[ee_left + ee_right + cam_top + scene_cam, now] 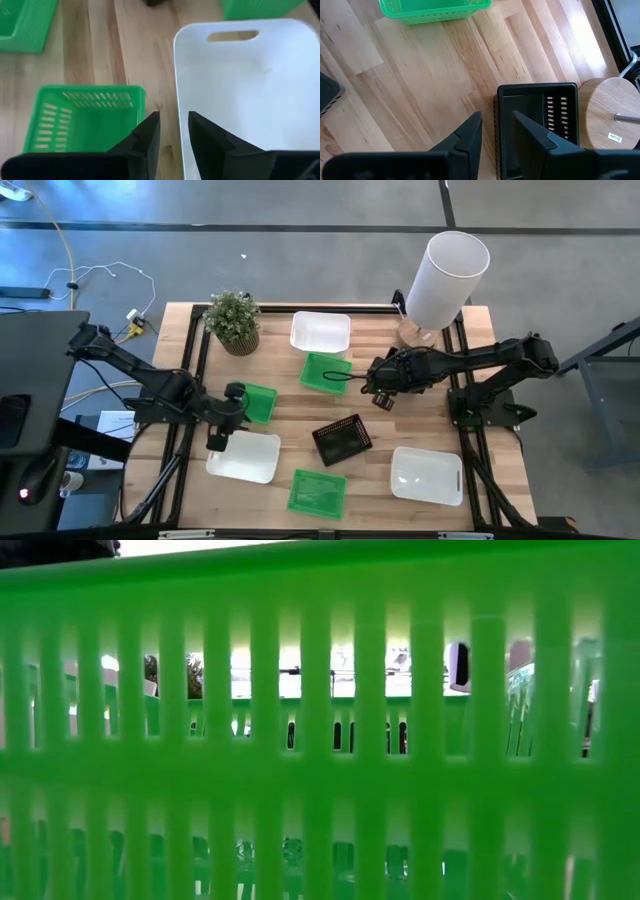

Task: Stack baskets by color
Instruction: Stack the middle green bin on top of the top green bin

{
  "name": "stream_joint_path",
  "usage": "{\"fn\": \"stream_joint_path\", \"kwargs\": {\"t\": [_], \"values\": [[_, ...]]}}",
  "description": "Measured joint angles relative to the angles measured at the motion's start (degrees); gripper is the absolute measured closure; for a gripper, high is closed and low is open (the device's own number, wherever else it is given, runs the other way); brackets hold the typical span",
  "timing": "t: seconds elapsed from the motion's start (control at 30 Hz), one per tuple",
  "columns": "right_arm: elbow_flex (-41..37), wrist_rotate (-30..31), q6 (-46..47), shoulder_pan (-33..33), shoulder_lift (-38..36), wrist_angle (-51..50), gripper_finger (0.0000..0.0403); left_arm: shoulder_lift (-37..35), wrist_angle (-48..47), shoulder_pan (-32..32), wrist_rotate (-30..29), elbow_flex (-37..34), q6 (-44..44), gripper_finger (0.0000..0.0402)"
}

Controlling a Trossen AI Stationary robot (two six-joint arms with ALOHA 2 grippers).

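My left gripper (218,436) (174,137) is open, low over the far long wall of a white basket (243,457) (250,90), one finger to each side of the wall. A green basket (258,402) (82,120) sits just beyond it. My right gripper (375,392) (496,135) is open above a black basket (537,125). That basket's wall shows in the gap between the fingers, and the arm hides most of the basket in the high view. Other baskets rest flat on the table: white (320,332) (427,475), green (325,372) (316,492), black (342,440).
A tall white cylinder (447,278) on a round wooden base (610,120) stands at the far right, close beside the black basket. A potted plant (233,320) is at the far left. A green basket (320,740) fills the low view. Bare wood lies mid-table.
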Motion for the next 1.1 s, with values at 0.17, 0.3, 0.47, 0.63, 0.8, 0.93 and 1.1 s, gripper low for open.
{"fn": "stream_joint_path", "kwargs": {"t": [0.17,0.3,0.47,0.63,0.8,0.93,1.1], "values": [[0.00,-0.02,0.11,0.00,0.02,0.09,0.0311,4.18,0.01,0.18,0.00,0.00,0.02,0.0312],[0.00,-0.04,0.12,0.00,0.02,0.28,0.0311,7.23,0.03,1.40,-0.99,0.00,0.02,0.0312],[0.00,-0.18,0.13,0.00,0.02,0.31,0.0311,10.28,-0.12,3.60,-1.33,-0.02,0.04,0.0312],[0.00,-0.22,0.12,0.00,0.02,0.47,0.0311,12.22,0.13,5.44,-1.55,-0.02,0.04,0.0312],[0.00,-0.22,0.13,0.00,0.02,0.54,0.0311,13.70,0.13,6.76,-1.23,-0.04,0.04,0.0312],[0.00,-0.22,0.07,0.00,0.02,0.52,0.0311,15.28,0.11,7.50,-0.06,-0.04,0.03,0.0312],[0.00,-0.28,0.04,0.00,0.02,0.52,0.0311,17.75,0.14,8.22,0.00,-0.04,-0.42,0.0313]]}}
